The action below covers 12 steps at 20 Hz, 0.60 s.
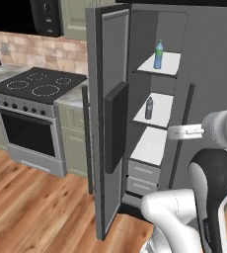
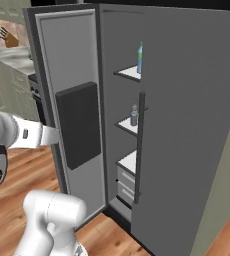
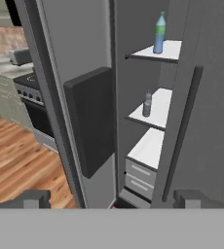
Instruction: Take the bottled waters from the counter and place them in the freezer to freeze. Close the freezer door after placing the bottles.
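The freezer [image 1: 152,143] stands open, its freezer door [image 1: 101,148] with the black panel [image 3: 92,119] swung out to the left. Both bottled waters are inside, upright. The blue bottle with the green cap [image 1: 158,54] [image 2: 140,59] [image 3: 159,33] is on the upper white shelf. The grey bottle [image 1: 149,108] [image 2: 134,115] [image 3: 147,103] is on the shelf below. My gripper [image 3: 113,199] [image 1: 173,132] [image 2: 54,136] hangs in front of the opening, well back from the shelves, open and holding nothing. A strip of counter [image 1: 72,97] lies left of the door.
A black stovetop and oven [image 1: 34,91] stand left of the fridge on the wooden floor [image 1: 31,207]. The plain grey fridge door [image 2: 187,125] with its dark bar handle [image 2: 139,145] is shut at the right. White drawers [image 3: 140,177] sit low in the freezer.
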### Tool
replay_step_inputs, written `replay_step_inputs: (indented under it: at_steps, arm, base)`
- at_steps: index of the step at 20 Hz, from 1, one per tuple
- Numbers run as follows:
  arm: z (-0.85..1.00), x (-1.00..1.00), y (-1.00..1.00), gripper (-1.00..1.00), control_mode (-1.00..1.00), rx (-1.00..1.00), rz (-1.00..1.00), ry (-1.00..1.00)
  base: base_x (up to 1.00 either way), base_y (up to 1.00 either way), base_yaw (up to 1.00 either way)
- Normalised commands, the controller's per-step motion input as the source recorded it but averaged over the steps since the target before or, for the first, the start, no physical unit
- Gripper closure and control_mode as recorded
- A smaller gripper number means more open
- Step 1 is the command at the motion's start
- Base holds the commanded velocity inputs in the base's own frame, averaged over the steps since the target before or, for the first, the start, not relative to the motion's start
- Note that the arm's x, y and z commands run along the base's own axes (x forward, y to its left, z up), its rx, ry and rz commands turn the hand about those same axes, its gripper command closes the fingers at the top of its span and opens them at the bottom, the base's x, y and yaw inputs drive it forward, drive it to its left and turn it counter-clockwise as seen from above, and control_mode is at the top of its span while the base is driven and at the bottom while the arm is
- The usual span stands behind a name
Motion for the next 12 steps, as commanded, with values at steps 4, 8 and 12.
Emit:
replay_step_inputs:
  at_steps: [4,8,12]
  arm:
    - [-0.41,0.1,0.83,-1.0,-1.0,0.01,-0.01,-0.15]
    - [-0.49,0.01,0.89,-1.0,-1.0,0.08,-0.08,-0.2]
    - [-0.55,0.37,0.84,-1.0,-1.0,0.17,-0.11,-0.2]
  base:
    - [0.0,0.0,0.0]
    - [0.0,0.0,0.0]
    - [0.0,0.0,0.0]
